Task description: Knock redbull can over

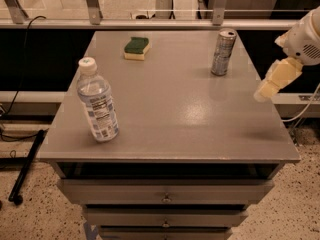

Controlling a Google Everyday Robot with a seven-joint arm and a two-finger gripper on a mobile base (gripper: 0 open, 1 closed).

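Camera view, single frame. Table (170,109): flat rectangular grey top, smooth, with a dull sheen and soft reflections; below the front edge, grey drawer fronts (210,192) with small round knobs, the lowest one cut off by the frame's bottom edge. Redbull can (223,52): slim metal cylinder, silver with blue patches and a bright top rim, upright on the tabletop at about 1 o'clock from the top's centre, near the far right corner; print too small to read. Water bottle (97,103): clear ribbed plastic, white cap, paper label, standing on its base at about 8 o'clock, well apart from the can. Sponge (137,48): rounded block, green scouring face over yellow foam, lying flat at about 11 o'clock. Gripper (270,84): cream, blocky, matte, hanging just off the table's right edge at about 3 o'clock, at 5 o'clock from the can and apart from it; how wide it stands I cannot tell. White rounded arm housing (307,39) above it runs out of frame at right. Speckled floor (30,219).
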